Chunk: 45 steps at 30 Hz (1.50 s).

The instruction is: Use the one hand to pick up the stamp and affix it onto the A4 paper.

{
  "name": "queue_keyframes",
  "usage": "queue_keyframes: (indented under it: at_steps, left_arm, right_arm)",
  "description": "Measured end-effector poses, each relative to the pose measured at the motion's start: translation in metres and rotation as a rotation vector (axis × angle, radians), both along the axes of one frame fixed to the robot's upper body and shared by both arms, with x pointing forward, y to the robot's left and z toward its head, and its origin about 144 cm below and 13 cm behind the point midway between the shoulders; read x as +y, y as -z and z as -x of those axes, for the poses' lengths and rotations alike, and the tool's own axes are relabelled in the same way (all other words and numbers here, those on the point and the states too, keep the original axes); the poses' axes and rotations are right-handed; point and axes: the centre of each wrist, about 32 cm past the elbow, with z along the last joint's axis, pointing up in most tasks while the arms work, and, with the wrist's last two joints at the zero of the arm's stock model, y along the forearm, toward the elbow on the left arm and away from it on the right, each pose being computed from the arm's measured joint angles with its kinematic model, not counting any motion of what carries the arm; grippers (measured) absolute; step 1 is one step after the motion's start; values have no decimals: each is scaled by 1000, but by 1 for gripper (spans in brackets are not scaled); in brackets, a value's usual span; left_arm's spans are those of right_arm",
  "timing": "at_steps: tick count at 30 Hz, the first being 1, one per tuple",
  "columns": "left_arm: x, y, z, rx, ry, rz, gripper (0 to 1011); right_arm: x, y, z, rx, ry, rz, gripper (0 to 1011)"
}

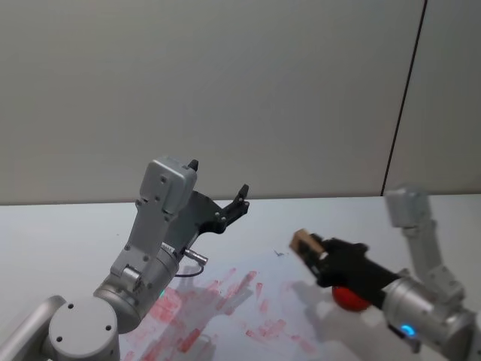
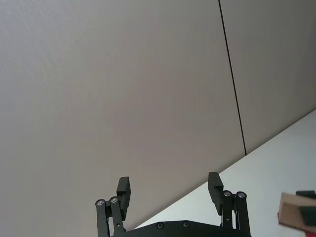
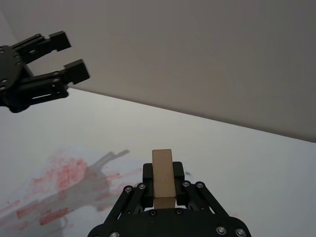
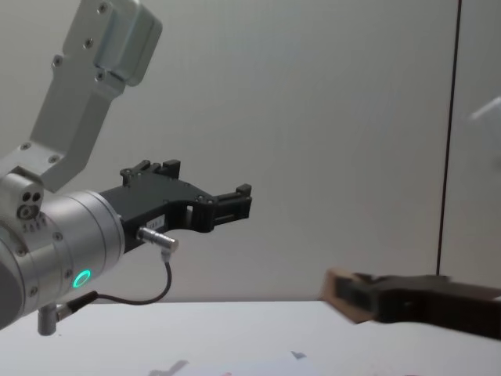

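Note:
The stamp, a small light-brown wooden block, is clamped between the black fingers of my right gripper, which is shut on it. It hangs in the air near the far right corner of the A4 paper, a white sheet covered with red stamp marks. In the right wrist view the stamp stands upright between the fingers, with the paper below and to one side. My left gripper is raised high over the paper's left part, open and holding nothing.
A red rounded object lies on the white table under my right wrist. A plain grey wall with a dark vertical seam stands behind the table.

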Motion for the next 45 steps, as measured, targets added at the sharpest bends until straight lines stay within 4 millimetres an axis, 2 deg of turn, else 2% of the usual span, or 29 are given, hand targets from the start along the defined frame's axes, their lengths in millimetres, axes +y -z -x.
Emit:
queue_keyframes:
  at_steps: [9, 15, 24, 45]
  left_arm:
    - [0, 0, 0, 0, 0, 0, 1001]
    - [0, 0, 0, 0, 0, 0, 1001]
    - [0, 0, 0, 0, 0, 0, 1001]
    - [0, 0, 0, 0, 0, 0, 1002]
  right_arm:
    - [-34, -1, 4, 4, 82, 59, 221]
    - [-47, 4, 4, 11, 110, 105, 220]
    - [-52, 11, 0, 21, 124, 150, 220]
    - [-49, 25, -6, 63, 105, 209, 220]
